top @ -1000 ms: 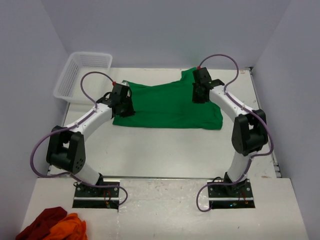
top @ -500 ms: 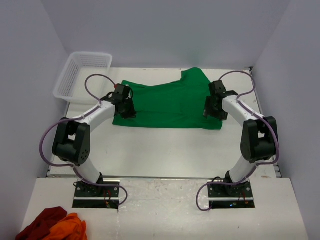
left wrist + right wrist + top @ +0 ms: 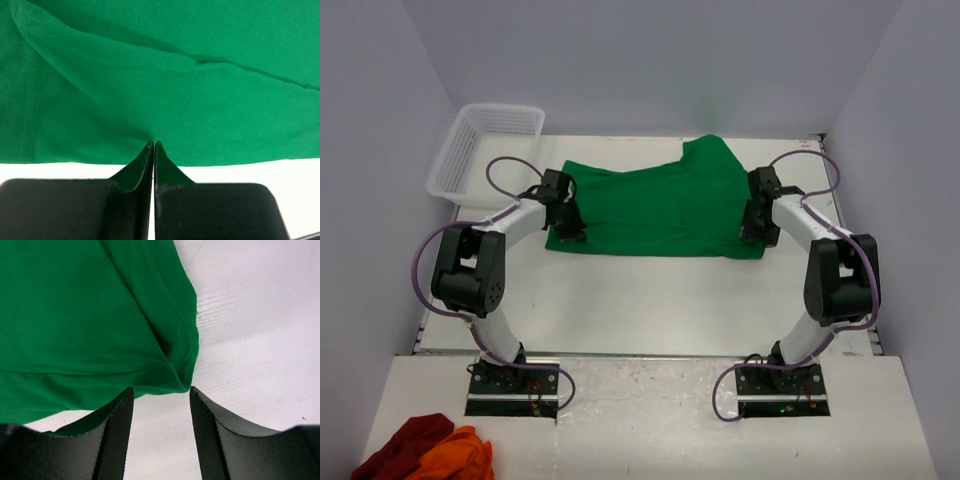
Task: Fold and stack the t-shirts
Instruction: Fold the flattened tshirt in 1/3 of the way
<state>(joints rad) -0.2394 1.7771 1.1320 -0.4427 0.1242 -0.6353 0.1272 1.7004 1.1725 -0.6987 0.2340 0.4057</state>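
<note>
Top external view shows the green t-shirt (image 3: 655, 205) spread flat on the table (image 3: 650, 300), long axis left-right, its near-right corner just beyond the half-open, empty right gripper (image 3: 161, 392), while the left gripper (image 3: 153, 146) is over the near-left hem, fully closed.

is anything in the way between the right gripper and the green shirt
Nothing visible is. The right gripper is open right at a corner of the green t-shirt, its jaws either side of that corner, with only bare table beside it.
</note>
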